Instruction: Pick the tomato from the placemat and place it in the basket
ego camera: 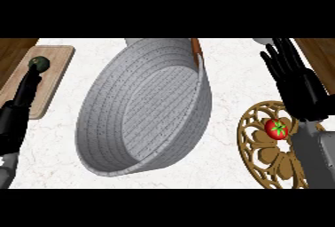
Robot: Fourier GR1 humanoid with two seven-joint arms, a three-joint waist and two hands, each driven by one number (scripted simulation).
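Note:
A red tomato [277, 129] with a green stem sits on a round golden cut-out placemat [259, 146] at the right of the counter. My right hand [296, 80] hangs just above and to the right of it, fingers straight and pointing away, not touching the tomato. A large grey woven basket [104, 133] fills the middle of the counter and holds nothing. My left hand [16, 113] rests at the left edge, fingers extended upward over a cutting board.
A light wooden cutting board [56, 66] lies at the far left with a dark green round item [39, 63] on it. An orange-brown handle [196, 48] peeks from behind the basket's far rim. Wooden surface shows at both upper corners.

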